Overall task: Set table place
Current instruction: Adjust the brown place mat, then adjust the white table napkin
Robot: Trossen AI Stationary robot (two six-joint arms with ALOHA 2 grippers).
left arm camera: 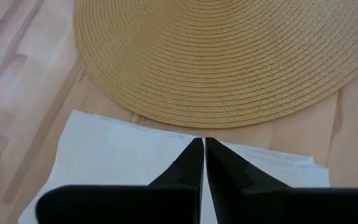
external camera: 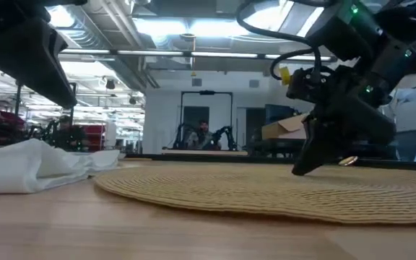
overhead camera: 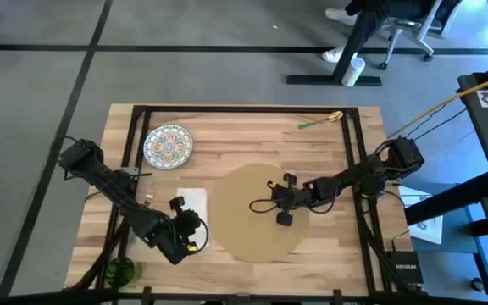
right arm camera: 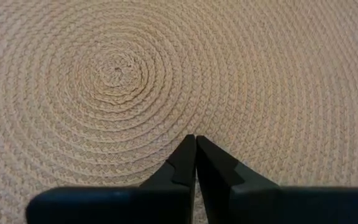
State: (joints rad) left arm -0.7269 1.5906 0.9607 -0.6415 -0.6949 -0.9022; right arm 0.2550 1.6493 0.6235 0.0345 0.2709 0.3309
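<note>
High view: the wooden table carries a round tan placemat lying flat near the middle of the near edge. The right gripper sits over the placemat's centre. The left gripper sits over a white napkin lying just beside the placemat, toward the left edge. A patterned plate rests near the far left corner, well apart from both. A green-handled tool lies by the far edge, and a green object sits at the near left corner.

Low view: the placemat looks thin and woven, and the right arm's dark tip comes down to its surface. The napkin lies rumpled at the side. A person shows far off in the room.

Left wrist view: the left gripper has its fingers pressed together, holding nothing, above the napkin, with the placemat's rim beyond.

Right wrist view: the right gripper is likewise closed and empty, its tips just off the centre of the placemat's spiral weave.
</note>
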